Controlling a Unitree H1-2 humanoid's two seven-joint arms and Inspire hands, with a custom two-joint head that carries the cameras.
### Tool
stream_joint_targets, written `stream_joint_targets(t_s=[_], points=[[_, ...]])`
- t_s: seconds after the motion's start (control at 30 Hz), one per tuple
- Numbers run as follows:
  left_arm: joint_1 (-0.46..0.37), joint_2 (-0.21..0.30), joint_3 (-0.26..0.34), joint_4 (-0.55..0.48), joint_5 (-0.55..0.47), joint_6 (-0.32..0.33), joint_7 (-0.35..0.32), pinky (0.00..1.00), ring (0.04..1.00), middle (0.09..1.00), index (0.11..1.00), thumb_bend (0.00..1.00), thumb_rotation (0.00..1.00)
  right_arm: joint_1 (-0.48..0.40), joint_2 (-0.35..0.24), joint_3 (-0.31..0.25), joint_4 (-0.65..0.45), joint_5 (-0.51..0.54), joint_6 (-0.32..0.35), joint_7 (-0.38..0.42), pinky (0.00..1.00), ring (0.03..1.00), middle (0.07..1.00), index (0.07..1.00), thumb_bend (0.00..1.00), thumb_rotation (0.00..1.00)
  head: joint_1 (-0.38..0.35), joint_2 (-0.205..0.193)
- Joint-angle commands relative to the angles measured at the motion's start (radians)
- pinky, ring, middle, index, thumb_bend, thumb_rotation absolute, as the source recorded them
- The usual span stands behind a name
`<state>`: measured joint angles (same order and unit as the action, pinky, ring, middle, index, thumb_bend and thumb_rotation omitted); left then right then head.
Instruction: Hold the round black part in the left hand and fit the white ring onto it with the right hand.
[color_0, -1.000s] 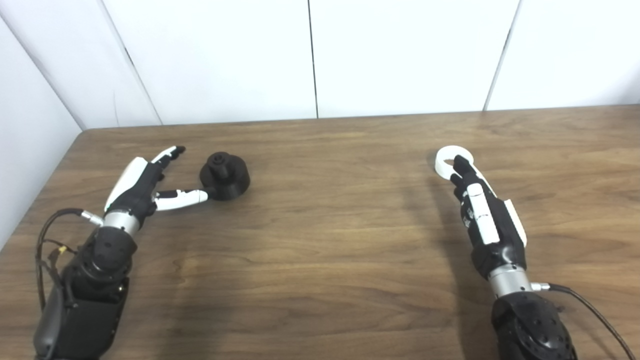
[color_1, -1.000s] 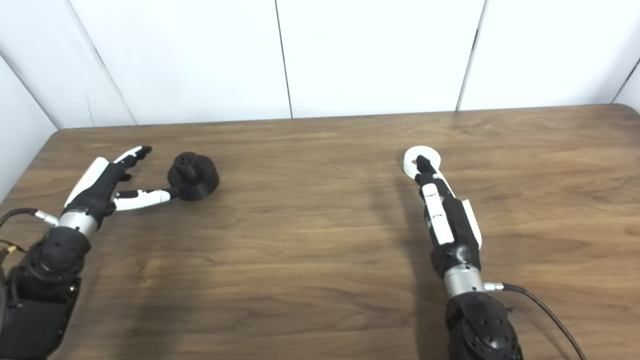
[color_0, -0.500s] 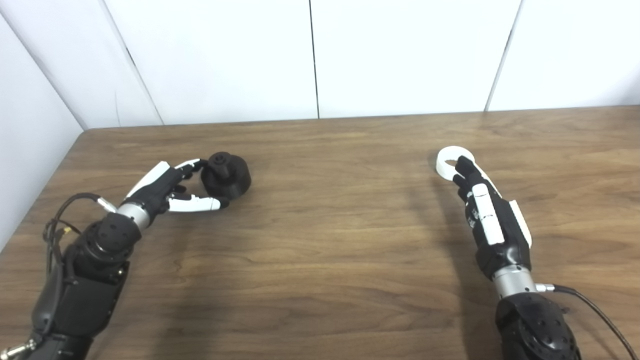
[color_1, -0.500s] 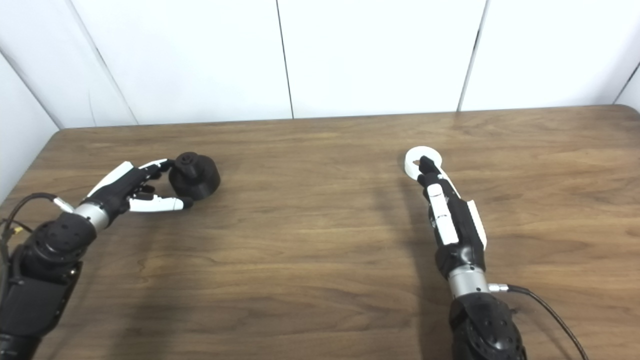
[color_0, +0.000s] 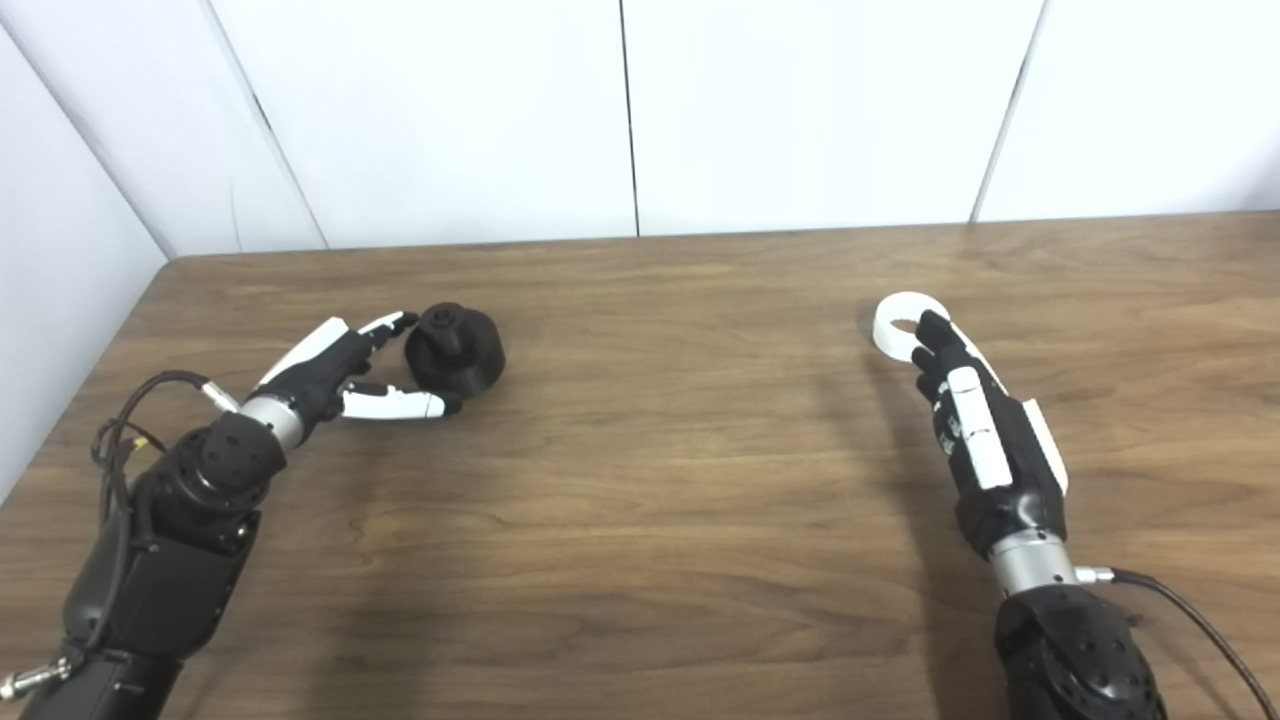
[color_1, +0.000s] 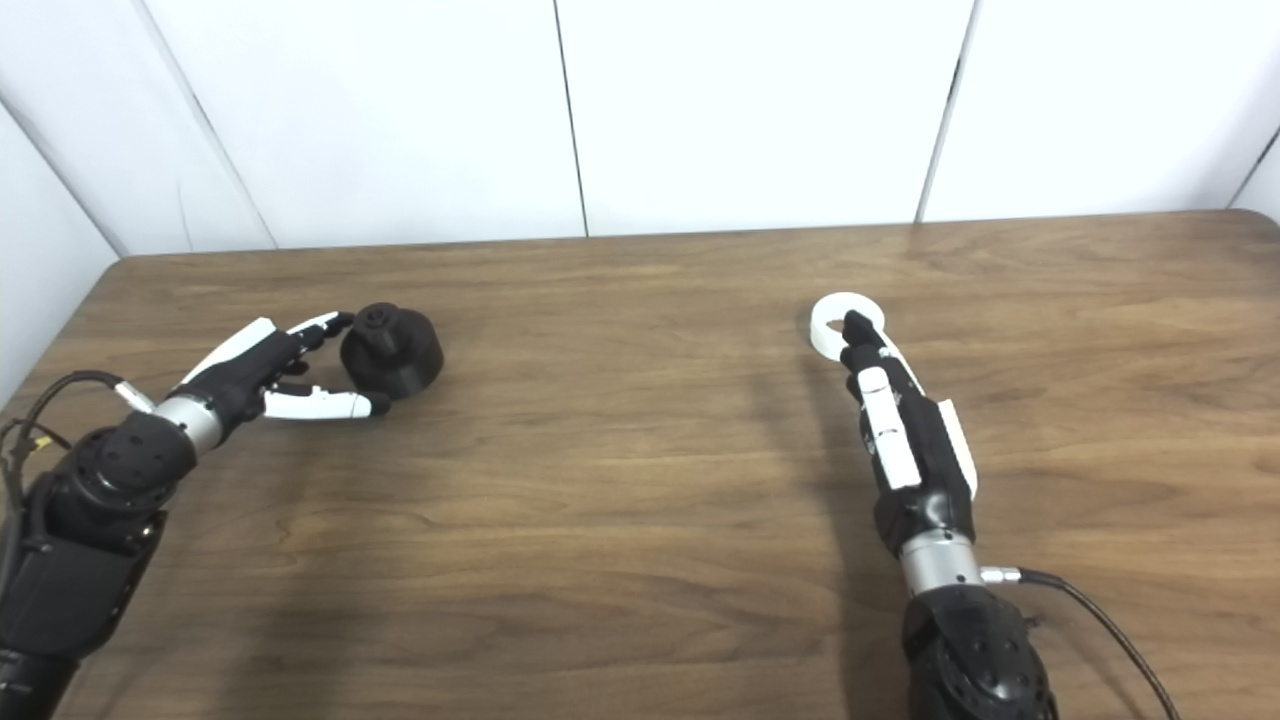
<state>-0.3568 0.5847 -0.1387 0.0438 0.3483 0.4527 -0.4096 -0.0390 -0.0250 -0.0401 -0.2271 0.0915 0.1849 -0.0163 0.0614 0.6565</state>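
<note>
— Why are the two pieces lying so far apart on the table (color_0: 660, 480)?

— One for each arm, I'd say. The round black part (color_0: 456, 349) sits on the left side, flat on its wide base with the knob upward, right in front of the left hand (color_0: 335, 375). The white ring (color_0: 900, 322) lies flat well off to the right, at the tip of the right hand (color_0: 980, 440). Each hand can take its own piece before they meet in the middle.

— Has the left one got hold of it?

— Not that I can see. Its fingers are spread, one white finger (color_0: 392, 404) reaching along the near side of the part's base, the others (color_0: 385, 324) up beside its far left edge. It brackets the part rather than clamps it; nothing is lifted.

— And the right?

— Stretched out nearly straight, fingers together, a dark fingertip (color_0: 930, 325) lying over the ring's hole. Whether it presses into the ring or hovers just above, I can't tell from here. It's carrying nothing
</note>
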Motion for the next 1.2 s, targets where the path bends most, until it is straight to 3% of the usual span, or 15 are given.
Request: stream_joint_targets(t_s=[0.0,0.77,1.17], points=[[-0.062,0.022,0.009,0.002,0.019,-0.015,0.024,0.94,0.999,0.997,0.988,1.00,0.41,-0.027,-0.007,0.001,-0.018,-0.005,-0.049,0.012,0.97,0.949,0.936,0.893,0.44,0.82,0.001,-0.001],[-0.113,-0.014,-0.027,0.092,0.061,-0.051,0.076,0.92,1.000,0.985,0.990,1.00,0.42,-0.024,-0.022,0.004,-0.032,-0.019,-0.052,0.018,0.93,0.924,0.908,0.856,0.45,0.81,0.001,-0.009],[-0.145,-0.024,-0.051,0.150,0.074,-0.064,0.077,0.93,1.000,0.966,0.950,1.00,0.41,-0.023,-0.023,-0.004,-0.040,-0.011,-0.049,0.018,0.98,0.921,0.887,0.854,0.46,0.82,-0.003,-0.010]])
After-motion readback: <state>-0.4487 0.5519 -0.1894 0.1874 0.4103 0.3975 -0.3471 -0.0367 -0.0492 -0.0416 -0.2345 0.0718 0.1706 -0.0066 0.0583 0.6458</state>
